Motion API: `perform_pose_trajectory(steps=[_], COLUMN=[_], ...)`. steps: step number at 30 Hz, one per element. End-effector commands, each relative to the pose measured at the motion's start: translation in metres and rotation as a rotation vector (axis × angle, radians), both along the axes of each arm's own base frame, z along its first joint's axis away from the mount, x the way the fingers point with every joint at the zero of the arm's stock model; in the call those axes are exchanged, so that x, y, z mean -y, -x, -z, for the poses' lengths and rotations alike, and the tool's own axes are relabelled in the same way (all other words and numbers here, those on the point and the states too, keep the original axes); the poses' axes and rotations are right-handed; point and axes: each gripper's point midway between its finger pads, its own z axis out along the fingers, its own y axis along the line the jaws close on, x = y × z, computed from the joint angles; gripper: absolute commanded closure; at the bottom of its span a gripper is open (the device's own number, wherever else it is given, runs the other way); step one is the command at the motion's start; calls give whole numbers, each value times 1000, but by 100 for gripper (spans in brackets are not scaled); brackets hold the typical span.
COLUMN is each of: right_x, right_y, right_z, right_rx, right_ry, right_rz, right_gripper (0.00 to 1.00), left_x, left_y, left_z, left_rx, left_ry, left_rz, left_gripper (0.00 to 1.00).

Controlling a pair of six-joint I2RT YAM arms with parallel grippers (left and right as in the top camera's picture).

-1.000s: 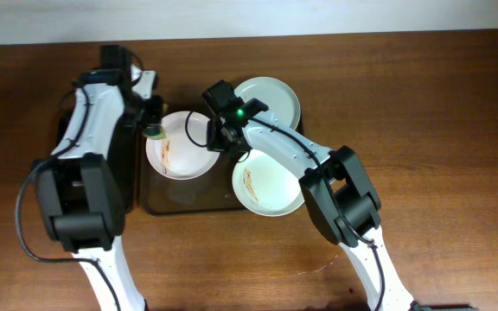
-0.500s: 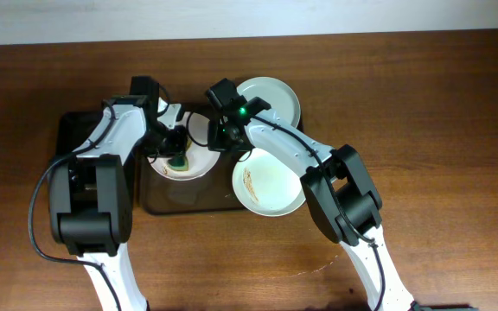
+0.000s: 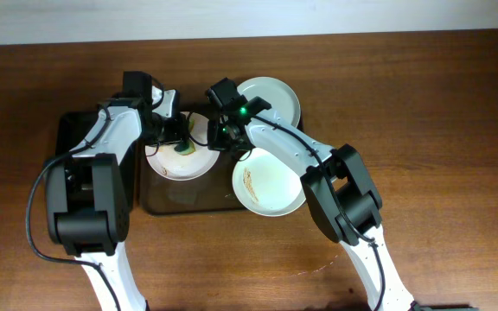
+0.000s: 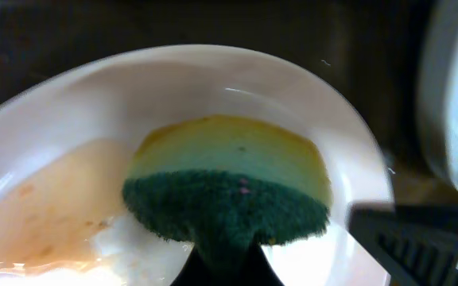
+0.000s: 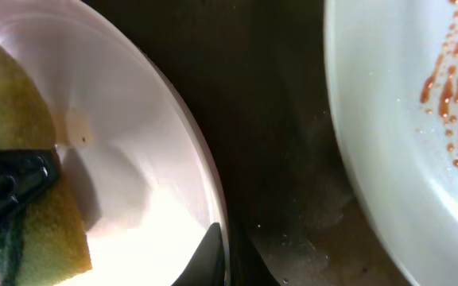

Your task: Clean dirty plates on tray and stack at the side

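Plate [image 4: 308,103] under sponge [image 4: 229,187] clamped in left tool [image 3: 180,142]

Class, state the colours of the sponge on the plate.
The sponge is yellow with a dark green scrubbing side, clearest in the left wrist view.

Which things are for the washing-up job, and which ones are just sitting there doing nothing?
For the job:
smeared plate under the sponge
second smeared plate
third smeared plate
brown tray
sponge, held by the left gripper
right gripper, at the first plate's rim

Just lying about:
black tray
wooden table
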Motion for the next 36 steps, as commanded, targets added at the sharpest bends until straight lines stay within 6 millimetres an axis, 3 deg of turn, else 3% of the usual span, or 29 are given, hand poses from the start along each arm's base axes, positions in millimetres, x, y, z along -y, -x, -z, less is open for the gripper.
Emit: perform_pose_trajectory(steps=[1, 4, 6, 8, 10, 12, 14, 15, 16, 20, 22, 23, 26, 28, 31, 34, 36], right_x=[2, 1, 0, 0, 0, 0, 0, 1, 1, 1, 0, -2, -1, 7, 38, 53, 45], right_y=[0, -1, 0, 0, 0, 0, 0, 1, 1, 1, 0, -4, -5, -12, -11, 3, 14], right_z=[10, 9, 9, 9, 9, 9, 9, 9, 9, 9, 2, -13, -23, -61, -148, -193, -214], right_rx=[-15, -10, -15, -15, -15, -15, -16, -19, -19, -17, 2, 42, 61, 141, 436, 706, 833], right_ry=[9, 5, -2, -3, -2, -2, -1, 1, 1, 4, 0, -7, -5, 46, 365, 776, 884], right_rz=[0, 0, -4, -4, -4, -4, -4, -4, -4, -15, -30, -59, -69, -83, -96, 3, 55], right_gripper=[96, 96, 96, 96, 96, 96, 96, 96, 96, 96, 96, 96, 96, 96, 96, 96, 96], left_x=[-74, -75, -58, 3, 3, -18, -68, -86, -99, -94, -107, -122, -139, -147, -157, -170, -178], left_y=[-7, 30, 61, 59, 36, 13, -8, -9, -6, 2, 1, 1, 3, 2, -10, -12, -10], left_z=[20, 28, 30, 13, 11, 16, 17, 7, -9, -90, -125, -129, -127, -127, -118, -103, -92], left_rx=[-31, -181, -306, -259, -158, -85, -26, -33, -58, -137, -122, -120, -132, -127, -85, -79, -88], left_ry=[-320, -363, -299, 47, 49, -68, -324, -426, -505, -468, -456, -450, -449, -447, -444, -442, -425], left_rz=[-265, -240, -180, 22, 25, -59, -224, -252, -267, -242, -277, -311, -348, -367, -395, -425, -442], left_gripper=[99, 99, 99, 99, 99, 99, 99, 99, 99, 99, 99, 99, 99, 99, 99, 99, 99])
